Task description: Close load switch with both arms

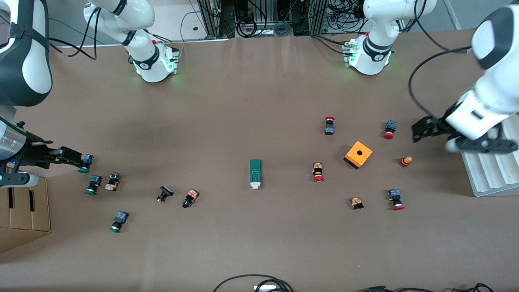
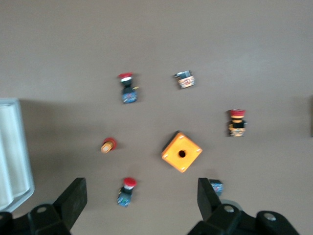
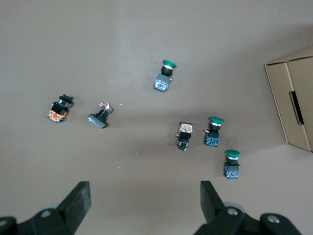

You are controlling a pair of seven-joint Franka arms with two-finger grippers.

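My right claw [image 1: 83, 162] hung released over the green buttons [image 1: 93, 184]. The switch [image 1: 255, 173] lay untouched mid-surface, between both clusters. My left claw [image 1: 421, 130] hung released near the tray [image 1: 492, 174]. Both had yet to reach the switch.

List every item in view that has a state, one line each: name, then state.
load switch: lying flat mid-table, white end toward the front camera, untouched
left gripper: open, empty, above the red-capped buttons
right gripper: open, empty, above the green-capped buttons
orange box: resting on the table, hole facing up
cardboard box: at the right arm's end, slots showing
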